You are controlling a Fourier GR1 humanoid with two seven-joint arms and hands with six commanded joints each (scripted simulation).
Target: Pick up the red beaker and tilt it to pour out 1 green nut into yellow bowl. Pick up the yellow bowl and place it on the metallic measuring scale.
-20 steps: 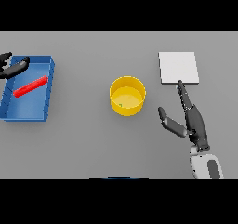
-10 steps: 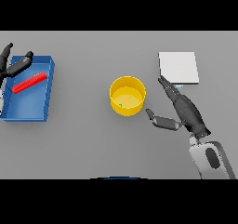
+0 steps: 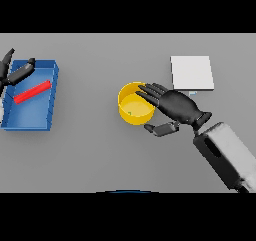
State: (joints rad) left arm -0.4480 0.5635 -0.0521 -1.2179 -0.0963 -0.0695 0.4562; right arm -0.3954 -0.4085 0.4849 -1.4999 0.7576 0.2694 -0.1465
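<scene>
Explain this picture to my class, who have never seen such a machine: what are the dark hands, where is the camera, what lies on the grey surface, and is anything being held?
The camera sits where the robot's head is, looking down at a grey table. The robot has two arms, each ending in a dark hand.

The right hand reaches in from the lower right. Its fingers are spread over the rim of a yellow bowl, with the thumb below; it does not grip the bowl yet.

The left hand shows at the far left edge, above a blue tray. A red beaker lies on its side in the tray. That hand holds nothing.

The pale square plate at the upper right is the measuring scale.
</scene>
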